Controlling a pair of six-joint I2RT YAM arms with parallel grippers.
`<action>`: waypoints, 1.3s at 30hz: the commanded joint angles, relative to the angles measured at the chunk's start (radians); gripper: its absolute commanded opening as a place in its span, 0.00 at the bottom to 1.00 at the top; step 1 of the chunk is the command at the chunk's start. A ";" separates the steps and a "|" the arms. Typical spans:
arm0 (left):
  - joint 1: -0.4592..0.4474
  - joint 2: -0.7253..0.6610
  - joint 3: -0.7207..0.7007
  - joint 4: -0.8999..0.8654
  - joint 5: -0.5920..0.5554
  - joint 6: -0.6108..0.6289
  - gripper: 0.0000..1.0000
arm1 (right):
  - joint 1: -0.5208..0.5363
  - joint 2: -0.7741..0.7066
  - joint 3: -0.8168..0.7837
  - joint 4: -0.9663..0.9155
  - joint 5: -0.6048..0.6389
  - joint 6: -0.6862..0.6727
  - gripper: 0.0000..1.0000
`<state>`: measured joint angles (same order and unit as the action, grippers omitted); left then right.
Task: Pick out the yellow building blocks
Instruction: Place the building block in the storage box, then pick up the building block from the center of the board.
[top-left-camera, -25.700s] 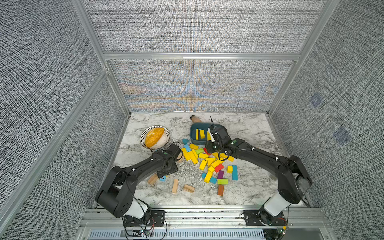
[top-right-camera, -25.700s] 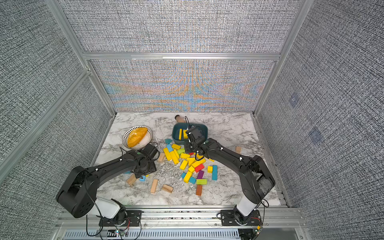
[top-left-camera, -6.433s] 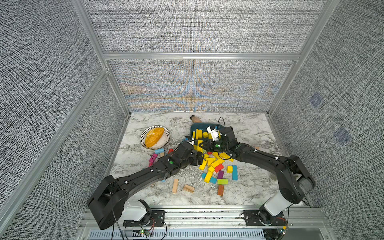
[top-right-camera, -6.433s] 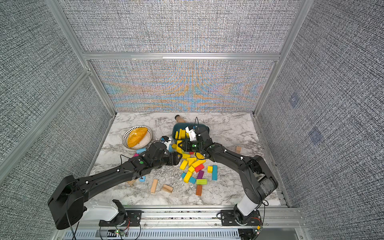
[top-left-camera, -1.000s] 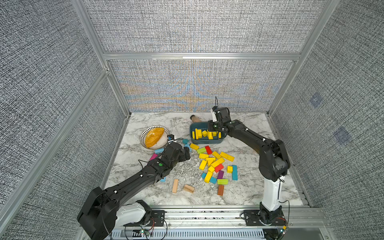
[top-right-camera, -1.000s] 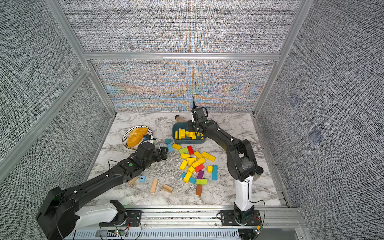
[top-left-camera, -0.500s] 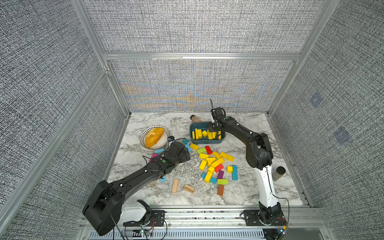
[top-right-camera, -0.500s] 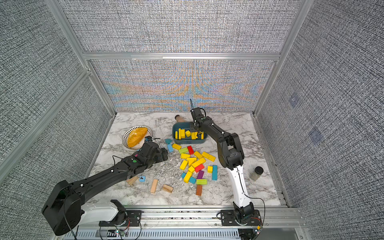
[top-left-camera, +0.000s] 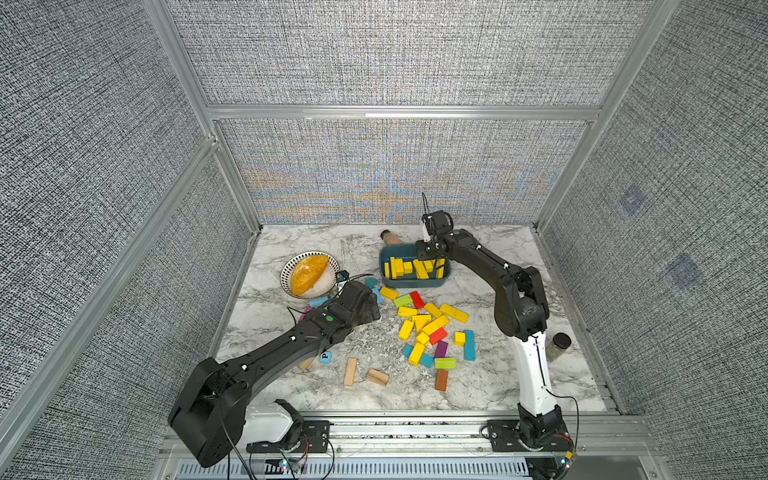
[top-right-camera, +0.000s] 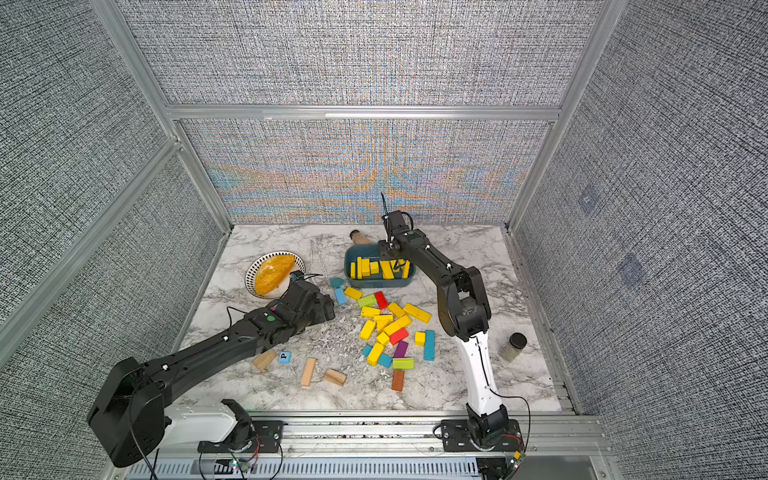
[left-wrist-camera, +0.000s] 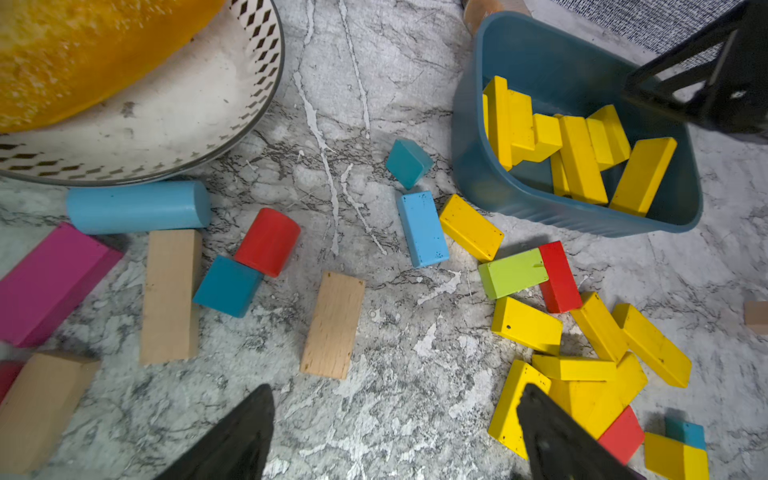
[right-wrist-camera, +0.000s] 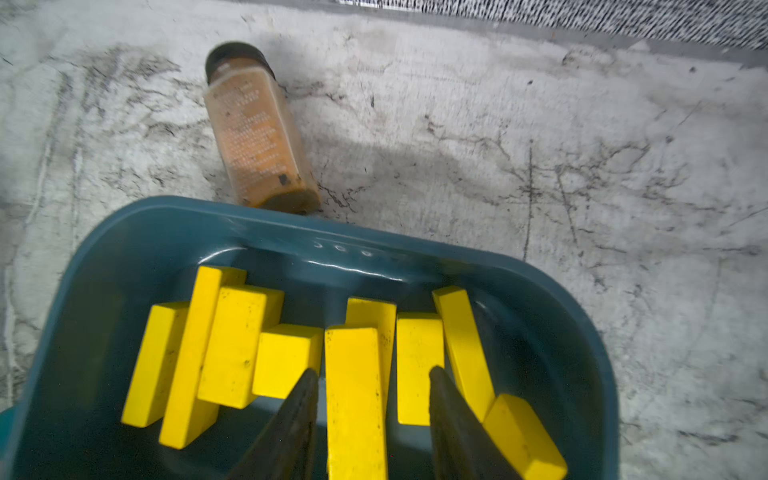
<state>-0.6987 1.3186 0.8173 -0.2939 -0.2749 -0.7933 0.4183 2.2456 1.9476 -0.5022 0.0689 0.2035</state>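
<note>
- Beneath the left gripper (left-wrist-camera: 397, 390) is bare marble tabletop (left-wrist-camera: 374, 124). Its jaws are spread wide with nothing between them, as they were a second ago.
- Just ahead of that gripper and off to its side, some ten yellow building blocks (top-left-camera: 432, 326) lie loose in the pile, mixed with a lime-green block (left-wrist-camera: 513, 272), a red block (left-wrist-camera: 559, 276) and others. These are yet to be picked.
- Directly below the right gripper (right-wrist-camera: 372, 369) sits the teal bin (right-wrist-camera: 137, 224). The jaws were shut a second ago and now stand apart. A yellow bar (right-wrist-camera: 353, 395) lies between them, touching neither, on the other yellow blocks in the bin.
- That reads as a release just made: one more block is sorted, and this arm looks free to go back to the pile.
- The blocks are matte painted wood with square edges, speckled with small chips. Some are long bars and some are short near-cubes.
- The bin is smooth, glossy plastic with rounded corners. The bars inside lean on one another at angles, so the load is uneven.
</note>
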 joint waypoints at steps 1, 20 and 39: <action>0.000 0.019 0.027 -0.048 -0.016 0.009 0.92 | 0.001 -0.046 -0.023 -0.001 -0.015 -0.014 0.46; 0.001 0.028 0.051 -0.048 -0.014 0.039 0.91 | 0.003 -0.568 -0.800 0.069 0.048 -0.130 0.44; 0.001 -0.028 0.015 -0.065 -0.029 0.022 0.91 | 0.002 -0.402 -0.770 -0.077 0.001 -0.309 0.53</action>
<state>-0.6987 1.2957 0.8310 -0.3550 -0.2886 -0.7712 0.4198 1.8400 1.1759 -0.5594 0.0799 -0.0917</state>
